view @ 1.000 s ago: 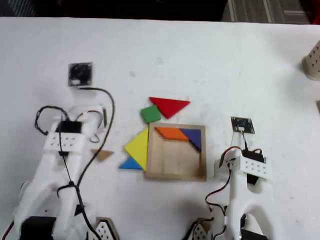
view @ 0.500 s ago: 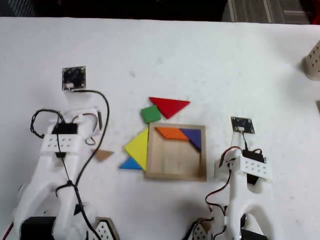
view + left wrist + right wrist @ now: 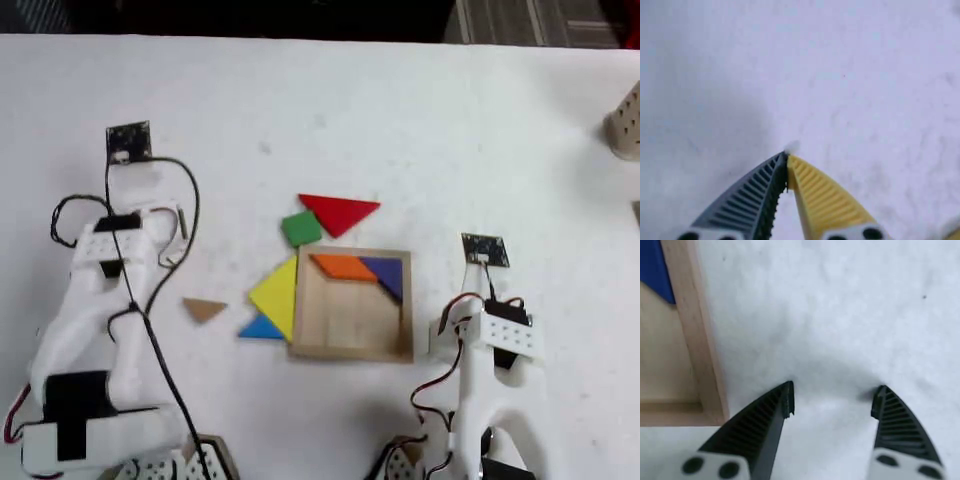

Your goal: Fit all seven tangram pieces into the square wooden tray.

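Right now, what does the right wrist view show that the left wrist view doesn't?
Right wrist view has, left wrist lacks: a corner of the wooden tray with a blue-purple piece lying inside it, and the right tool open, beside the tray's outer edge and touching nothing.
Left wrist view has, right wrist lacks: the left tool shut, tips meeting with nothing between them.
Both share: the bare white table under the tools.

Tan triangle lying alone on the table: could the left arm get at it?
Probably yes: the tan triangle lies alone on bare table beside the left arm, though the left gripper is shut.
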Available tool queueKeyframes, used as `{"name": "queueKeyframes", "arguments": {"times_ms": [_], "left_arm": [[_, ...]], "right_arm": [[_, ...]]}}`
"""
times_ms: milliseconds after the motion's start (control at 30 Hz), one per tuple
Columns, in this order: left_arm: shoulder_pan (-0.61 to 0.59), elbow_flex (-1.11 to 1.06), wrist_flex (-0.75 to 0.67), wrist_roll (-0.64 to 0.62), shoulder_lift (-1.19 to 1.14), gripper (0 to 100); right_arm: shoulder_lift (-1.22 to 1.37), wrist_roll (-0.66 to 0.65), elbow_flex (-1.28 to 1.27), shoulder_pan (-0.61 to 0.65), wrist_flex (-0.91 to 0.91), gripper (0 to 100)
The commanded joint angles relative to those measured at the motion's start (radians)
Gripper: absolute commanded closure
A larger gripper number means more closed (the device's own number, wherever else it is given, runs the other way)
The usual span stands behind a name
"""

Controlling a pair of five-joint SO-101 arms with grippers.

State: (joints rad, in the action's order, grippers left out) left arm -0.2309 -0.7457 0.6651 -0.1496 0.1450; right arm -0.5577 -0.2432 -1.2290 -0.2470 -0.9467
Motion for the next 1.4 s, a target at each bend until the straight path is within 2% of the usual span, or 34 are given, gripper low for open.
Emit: {"name": "queueKeyframes", "arguments": {"times_ms": [0, 500, 600, 800, 1267, 1367], "left_arm": [[-0.012, 0.068, 0.008, -0.011, -0.012, 97], [0.079, 0.069, 0.094, 0.005, -0.01, 97], [0.096, 0.066, 0.094, 0.061, -0.008, 93], [0.147, 0.064, 0.135, 0.06, -0.013, 80], [0.209, 0.026, 0.135, 0.068, -0.008, 80], [0.208, 0.017, 0.135, 0.118, -0.007, 80]], "right_arm": [[0.01, -0.012, 0.002, -0.013, 0.033, 75.4], [0.01, -0.012, 0.002, -0.012, 0.033, 75.4], [0.01, -0.012, 0.002, -0.012, 0.033, 75.4], [0.01, -0.012, 0.002, -0.012, 0.033, 75.4], [0.01, -0.012, 0.002, -0.01, 0.033, 75.3], [0.01, -0.015, 0.002, -0.01, 0.033, 75.3]]}}
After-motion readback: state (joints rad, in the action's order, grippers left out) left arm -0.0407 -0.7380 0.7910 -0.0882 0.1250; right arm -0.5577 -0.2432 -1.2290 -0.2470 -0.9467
